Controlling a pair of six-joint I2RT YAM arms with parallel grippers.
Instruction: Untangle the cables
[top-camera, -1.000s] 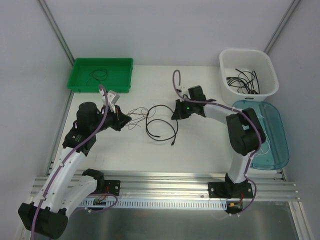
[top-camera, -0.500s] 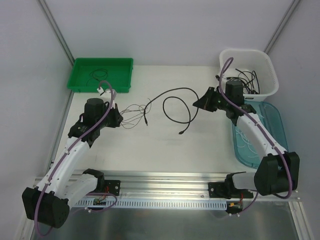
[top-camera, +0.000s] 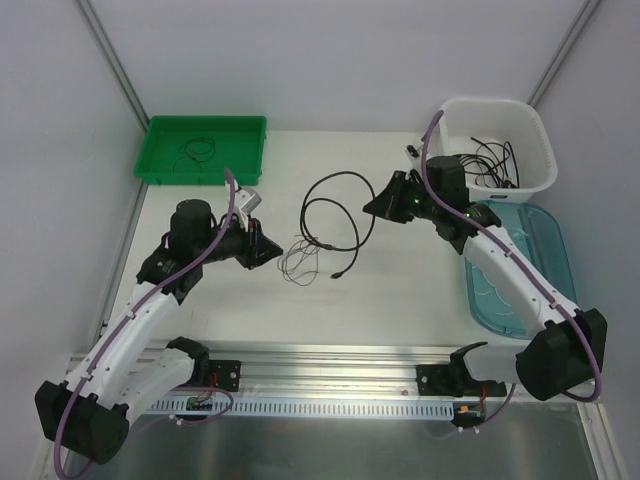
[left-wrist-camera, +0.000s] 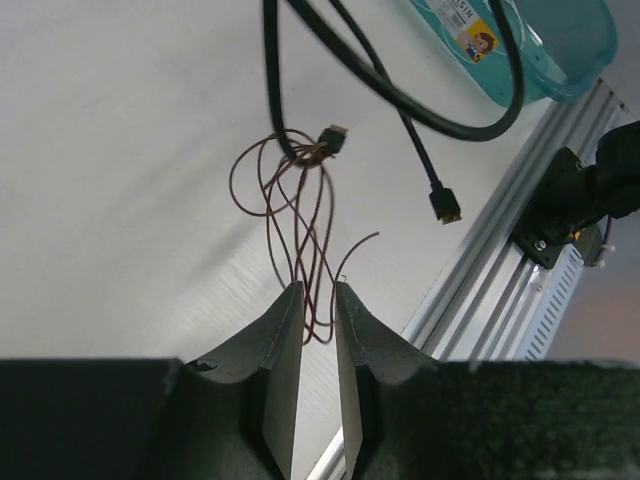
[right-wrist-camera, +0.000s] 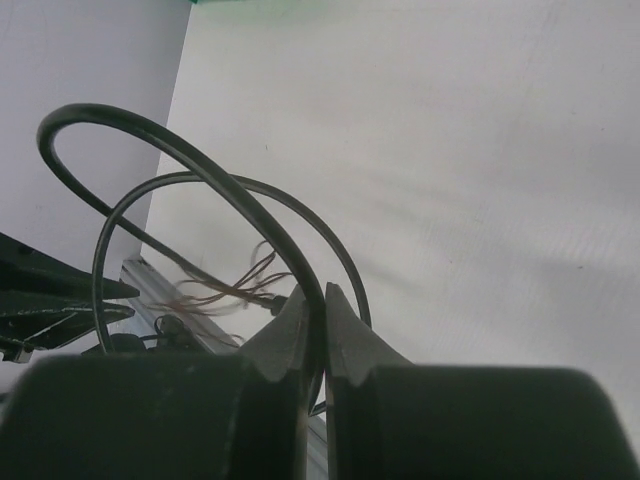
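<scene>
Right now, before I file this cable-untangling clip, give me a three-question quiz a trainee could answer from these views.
1. True or false: the right gripper is shut on the black cable.
2. Where is the thin brown wire tangle? A: in the green tray. B: hanging from the black cable, just ahead of the left gripper. C: in the teal tray.
3. Fill in: the cables in the white basket are ____.
Key: 1 true; 2 B; 3 black.
</scene>
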